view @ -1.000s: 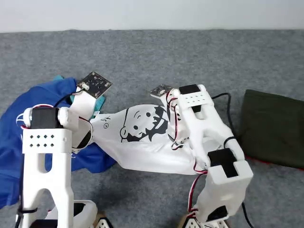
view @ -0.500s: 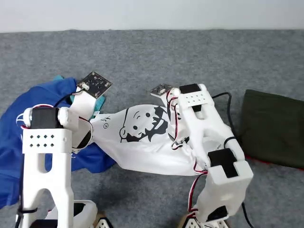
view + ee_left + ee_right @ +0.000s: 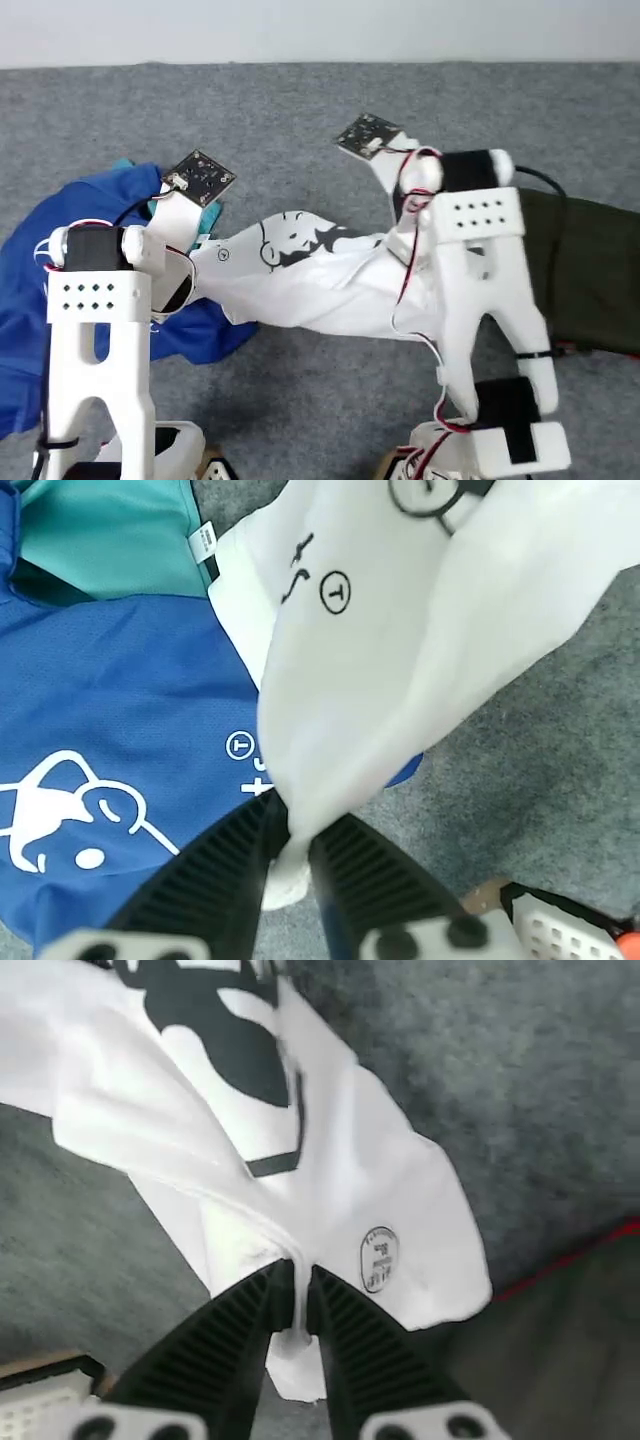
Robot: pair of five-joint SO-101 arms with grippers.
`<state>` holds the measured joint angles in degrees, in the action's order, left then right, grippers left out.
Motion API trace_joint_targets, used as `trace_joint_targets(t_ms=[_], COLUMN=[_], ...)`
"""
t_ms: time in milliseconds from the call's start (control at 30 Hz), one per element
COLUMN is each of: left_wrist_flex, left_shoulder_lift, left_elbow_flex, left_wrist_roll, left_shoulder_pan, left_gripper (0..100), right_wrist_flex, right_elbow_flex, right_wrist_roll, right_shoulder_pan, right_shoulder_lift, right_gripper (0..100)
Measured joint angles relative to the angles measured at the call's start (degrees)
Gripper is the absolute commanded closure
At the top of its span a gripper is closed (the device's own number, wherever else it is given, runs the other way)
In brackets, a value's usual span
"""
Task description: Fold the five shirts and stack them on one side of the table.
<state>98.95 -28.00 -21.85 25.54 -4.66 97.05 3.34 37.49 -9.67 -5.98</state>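
Grey felt covers the table (image 3: pixel 300 110), and over it the white shirt (image 3: pixel 320 285) hangs stretched side to side, one end clamped in the left gripper (image 3: pixel 293 820) by the blue shirt (image 3: pixel 60 230), the other in the right gripper (image 3: pixel 298 1278) by the folded green shirt (image 3: pixel 590 270).

we see our end effector (image 3: pixel 290 830) clamped on a bunched edge of the white shirt (image 3: pixel 420 630), which stretches away from it. beneath lies the blue shirt (image 3: pixel 120 700) with a white print, the teal shirt (image 3: pixel 110 530) just beside it, on the grey bench (image 3: pixel 540 780).
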Motion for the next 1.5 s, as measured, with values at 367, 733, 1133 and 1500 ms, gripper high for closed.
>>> trace_joint_targets(t_ms=[367, 733, 1133, 1500], left_wrist_flex=[-1.32, -1.49, -2.02, -17.05], left_shoulder_lift=[0.0, 0.0, 0.0, -0.09], left_elbow_flex=[0.0, 0.0, 23.03, 48.44], left_wrist_roll=[1.05, 1.32, -0.88, -0.97], left_shoulder_pan=[-0.18, -2.46, 0.62, 4.31], left_gripper=[99, 99, 99, 99], right_wrist_flex=[-6.07, 1.05, -1.67, -18.02], right_elbow_flex=[5.89, 23.38, 35.78, 46.59], right_wrist_roll=[4.57, 8.7, 8.7, 11.87], right_shoulder_pan=[11.25, 16.09, 15.21, 16.88], right_shoulder_lift=[0.62, 0.62, -6.77, -18.37], right_gripper=[98.8, 98.8, 98.8, 98.8])
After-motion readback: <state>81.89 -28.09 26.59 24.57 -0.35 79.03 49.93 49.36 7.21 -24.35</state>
